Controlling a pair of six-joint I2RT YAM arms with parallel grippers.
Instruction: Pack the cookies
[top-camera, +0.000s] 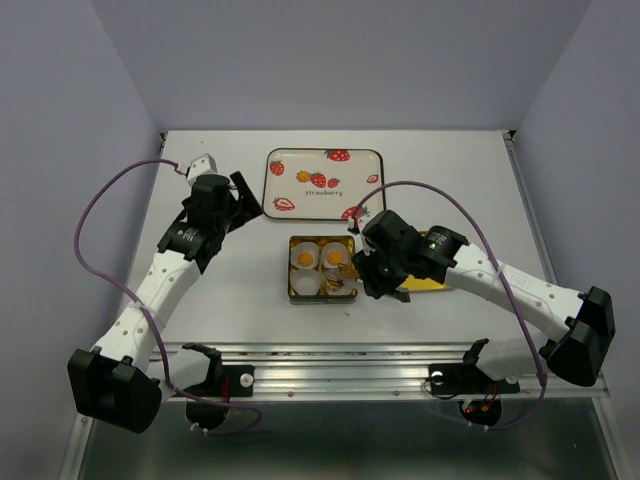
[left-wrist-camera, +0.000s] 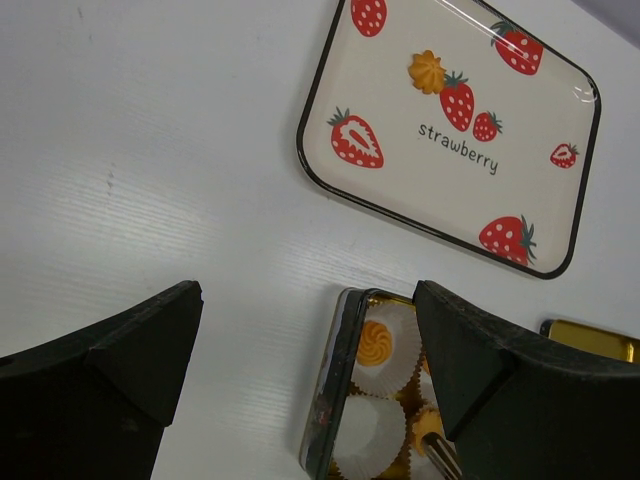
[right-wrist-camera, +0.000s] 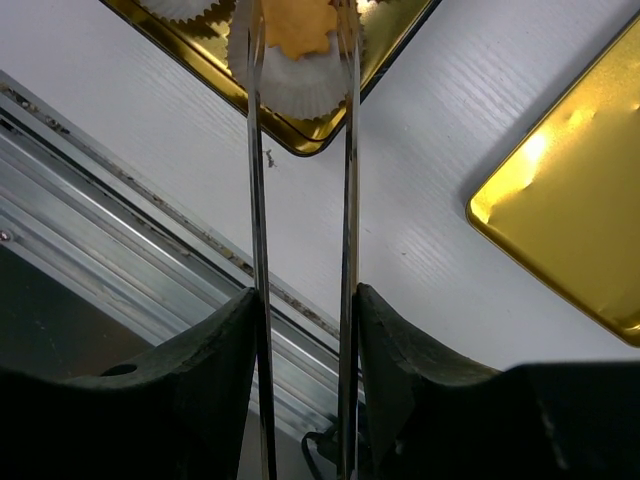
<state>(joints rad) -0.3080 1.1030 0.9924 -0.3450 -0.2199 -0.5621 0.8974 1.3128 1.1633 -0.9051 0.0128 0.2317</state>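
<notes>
A gold tin (top-camera: 293, 270) holds white paper cups. Two cookies (top-camera: 303, 259) (top-camera: 333, 256) lie in its far cups. My right gripper (top-camera: 375, 272) is shut on metal tongs (right-wrist-camera: 258, 200). The tong tips straddle a third cookie (right-wrist-camera: 298, 25) over the near right cup (right-wrist-camera: 295, 85); I cannot tell if it rests in the cup. Another cookie (left-wrist-camera: 426, 71) lies on the strawberry tray (left-wrist-camera: 400, 165), also seen from above (top-camera: 303, 176). My left gripper (left-wrist-camera: 310, 300) is open and empty, above the table left of the tin (left-wrist-camera: 335, 390). The near left cup (left-wrist-camera: 370, 432) is empty.
The gold tin lid (top-camera: 430, 275) lies right of the tin, partly under my right arm; it shows in the right wrist view (right-wrist-camera: 570, 220). A metal rail (top-camera: 350, 355) runs along the table's near edge. Purple cables loop from both arms.
</notes>
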